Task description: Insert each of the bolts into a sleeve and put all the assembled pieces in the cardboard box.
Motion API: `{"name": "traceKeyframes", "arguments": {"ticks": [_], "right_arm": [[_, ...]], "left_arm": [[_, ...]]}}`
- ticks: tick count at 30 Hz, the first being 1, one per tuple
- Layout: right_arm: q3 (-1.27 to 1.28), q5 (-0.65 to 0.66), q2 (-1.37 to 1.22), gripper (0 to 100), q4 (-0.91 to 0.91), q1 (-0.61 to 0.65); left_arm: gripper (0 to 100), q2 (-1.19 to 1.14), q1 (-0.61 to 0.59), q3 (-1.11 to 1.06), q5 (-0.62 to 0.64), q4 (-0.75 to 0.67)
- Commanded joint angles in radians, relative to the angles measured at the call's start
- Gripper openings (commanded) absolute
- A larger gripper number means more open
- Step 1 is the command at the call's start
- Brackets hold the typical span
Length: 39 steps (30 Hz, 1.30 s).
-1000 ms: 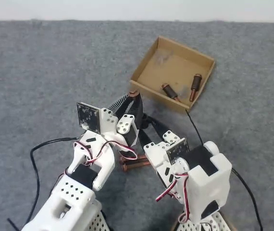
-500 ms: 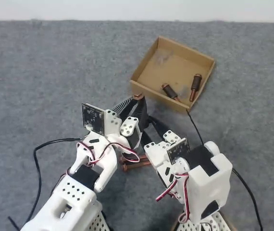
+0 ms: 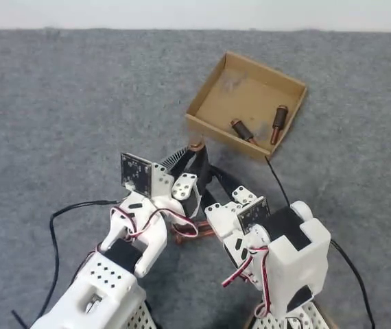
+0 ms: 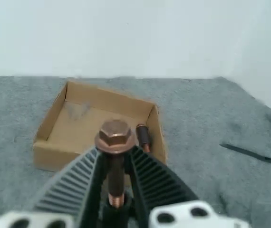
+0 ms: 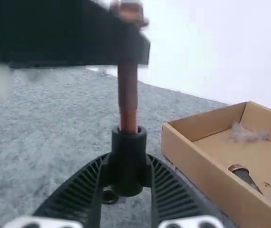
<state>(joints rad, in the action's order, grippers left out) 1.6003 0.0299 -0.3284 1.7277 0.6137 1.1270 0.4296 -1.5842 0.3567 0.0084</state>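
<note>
Where the two arms meet above the grey carpet (image 3: pixel 58 103), the right gripper (image 5: pixel 127 173) clamps a black sleeve (image 5: pixel 128 147) upright, and the left gripper (image 4: pixel 115 156) pinches a copper bolt (image 4: pixel 115 137) by its shank, threaded tip set into the sleeve's mouth. Beyond them, toward one o'clock in the high view, the cardboard box (image 3: pixel 223 135) holds two assembled pieces (image 3: pixel 242 129), lying apart from each other.

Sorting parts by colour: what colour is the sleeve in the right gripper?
Black. The sleeve shows best in the right wrist view, the copper bolt's tip in it.
</note>
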Motion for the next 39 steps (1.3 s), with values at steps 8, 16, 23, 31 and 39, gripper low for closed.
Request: {"name": "traceKeyframes", "arguments": {"ticks": [8,16,23,31,39], "right_arm": [[0.032,-0.002,0.064,0.7,0.031,-0.045],[0.032,-0.002,0.064,0.7,0.031,-0.047],[0.032,-0.002,0.064,0.7,0.031,-0.047],[0.031,-0.002,0.064,0.7,0.031,-0.047],[0.026,-0.002,0.064,0.7,0.031,-0.056]], "left_arm": [[1,0.029,0.011,-0.096,-0.003,-0.025],[7,0.029,0.008,-0.096,0.002,-0.023],[18,0.035,0.008,-0.096,0.037,0.043],[19,0.037,0.009,-0.094,0.038,0.041],[18,0.072,0.008,-0.045,0.037,0.046]]}}
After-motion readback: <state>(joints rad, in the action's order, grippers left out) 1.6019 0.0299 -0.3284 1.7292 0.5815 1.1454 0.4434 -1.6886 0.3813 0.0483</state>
